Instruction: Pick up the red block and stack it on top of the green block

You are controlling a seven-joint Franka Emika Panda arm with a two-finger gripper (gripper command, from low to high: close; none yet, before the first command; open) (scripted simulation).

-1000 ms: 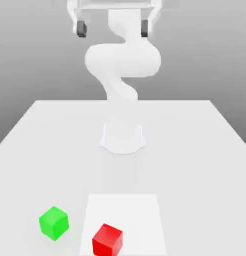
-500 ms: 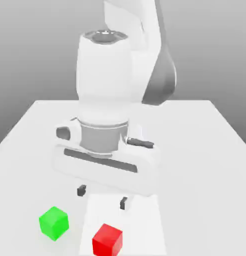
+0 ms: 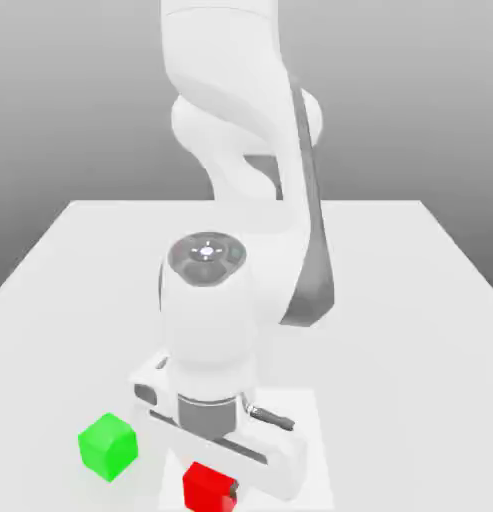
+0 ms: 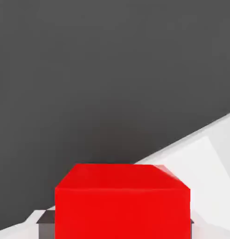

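The red block [image 3: 201, 489] rests on the table near the front edge, on a pale square patch. My gripper [image 3: 214, 492] is down over it, and the white hand covers the block's top. In the hand view the red block [image 4: 121, 205] looms close, with a dark finger pad [image 4: 45, 225] pressed against its side; the gripper is shut on it. The green block [image 3: 108, 446] stands free on the table at the exterior view's left of the red one, about a block's width from the hand.
The white table [image 3: 410, 300] spreads wide on both sides. The pale square patch [image 3: 306, 425] lies under the hand. The arm's thick white links [image 3: 230, 150] rise over the table's middle behind the hand.
The arm has swung down from high above the table to the red block. The fingers, wide apart before, have closed on the block. Neither block has moved.
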